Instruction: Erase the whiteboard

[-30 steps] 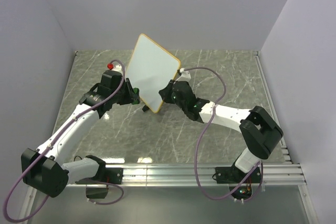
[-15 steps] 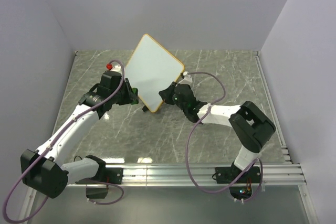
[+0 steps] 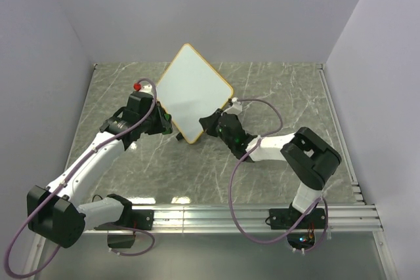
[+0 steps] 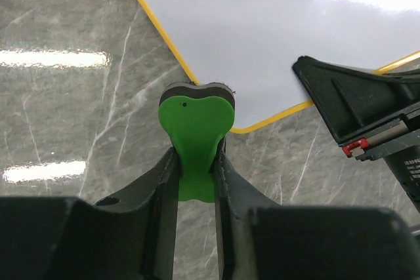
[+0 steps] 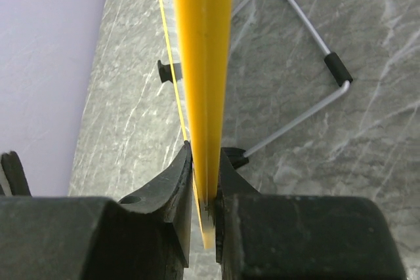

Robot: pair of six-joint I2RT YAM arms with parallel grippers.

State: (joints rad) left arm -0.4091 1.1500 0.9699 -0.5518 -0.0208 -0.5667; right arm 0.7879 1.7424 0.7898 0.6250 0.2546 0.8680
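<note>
- Whiteboard (image 3: pixel 193 93): a small rectangular white board with rounded corners and a thin orange-yellow frame. It stands tilted on one corner like a diamond, over the far middle of the grey marbled desk (image 3: pixel 289 96), a little towards the left edge.
- The white face shows no marks in the top view or the left wrist view (image 4: pixel 262 24).
- One small black foot (image 3: pixel 181 136) shows just beside the board's lowest corner. Whether the foot or that corner touches the desk cannot be told.
- Right gripper (image 3: pixel 209 122): its jaws are clenched on the lower right edge of the board. The right wrist view shows the yellow frame (image 5: pixel 203 63) edge-on, pinched between the two black fingers (image 5: pixel 172 188).
- Thin metal wire stand with black sleeves (image 5: pixel 308 77): it swings out from the back of the board, above the desk.
- Left gripper (image 3: pixel 164 121): it is at the board's lower left edge, its jaws grasping a green eraser block with a dark felt layer (image 4: pixel 195 129).
- The eraser's felt end lies against the yellow frame near a rounded corner. Whether it presses on the board cannot be told.
- Small red object (image 3: pixel 137 86): it sits on top of the left gripper's wrist, as part of the arm, too small to identify.
</note>
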